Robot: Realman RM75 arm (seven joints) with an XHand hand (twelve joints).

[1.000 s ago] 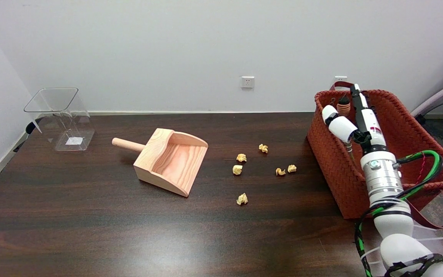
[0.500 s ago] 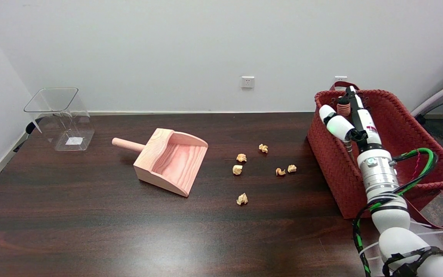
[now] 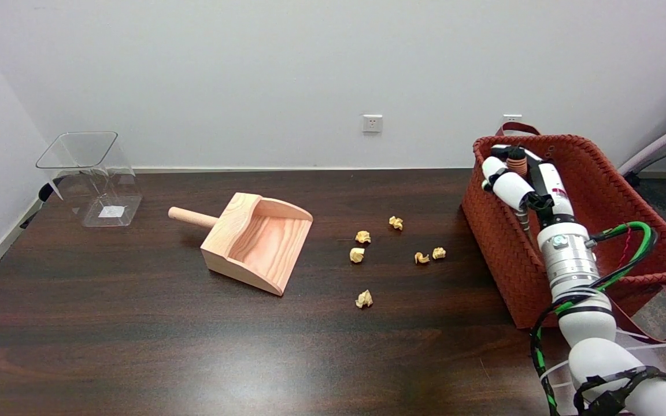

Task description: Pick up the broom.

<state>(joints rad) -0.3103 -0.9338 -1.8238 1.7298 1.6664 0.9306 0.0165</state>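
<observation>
Reaching into the basket (image 3: 599,231) at 3 o'clock on the table (image 3: 136,346), the right hand (image 3: 521,176) sits over the basket's far-left corner, with the arm (image 3: 570,266) coming up from the lower right. The fingers (image 3: 506,186) curl around a ribbed orange-brown handle (image 3: 517,163) that sticks up at that corner. Contact looks likely, but the head view cannot confirm a firm hold. That handle is probably the broom; only its top end shows, since the rest is hidden behind the hand and the basket wall, so the bristles cannot be seen.

Elsewhere on the table:
- The wooden dustpan (image 3: 258,242) lies left of centre, around 10 o'clock from the table middle. Its round handle points to 9 o'clock and its open mouth faces 4 o'clock.
- Six crumpled paper scraps (image 3: 362,237) are scattered between the dustpan and the basket, apart from both. One scrap (image 3: 364,299) lies alone at the 6 o'clock side of the group, and two sit just beside each other nearest the basket.
- A clear bin (image 3: 87,179) stands upright in the far-left corner at 10 o'clock, well apart from everything else.
- A dark red strap (image 3: 651,329) hangs off the basket's near-right side.
</observation>
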